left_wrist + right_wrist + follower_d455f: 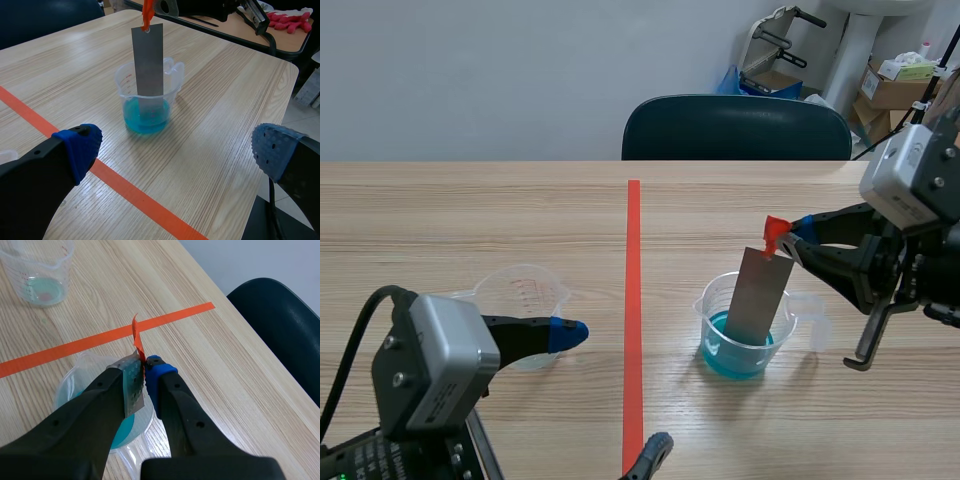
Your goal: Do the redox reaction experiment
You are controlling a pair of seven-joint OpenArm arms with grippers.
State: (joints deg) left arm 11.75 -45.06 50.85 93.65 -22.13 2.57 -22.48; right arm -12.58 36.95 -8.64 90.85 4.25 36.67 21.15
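My right pincer [145,367] is clamped tight on the orange tag [775,232] that is tied through a hole at the top of the metal strip [760,295]. The strip hangs from the tag, a bit tilted. Its low end sits down in the blue liquid [145,117] inside the clear beaker [715,330], and most of the strip sticks up above the rim. This beaker stands on the worktop [470,220], on the right side of the red tape line [633,300]. My left pincer [177,150] is low over the worktop with its fingers wide apart and nothing between them (I can see both blue pads). One of its fingers is just beside a second clear beaker [525,290], which stands on the left side of the tape line, well apart from the first one. This one has only a little pale green liquid at the bottom. A dark chair [735,128] stands behind the far edge of the worktop.
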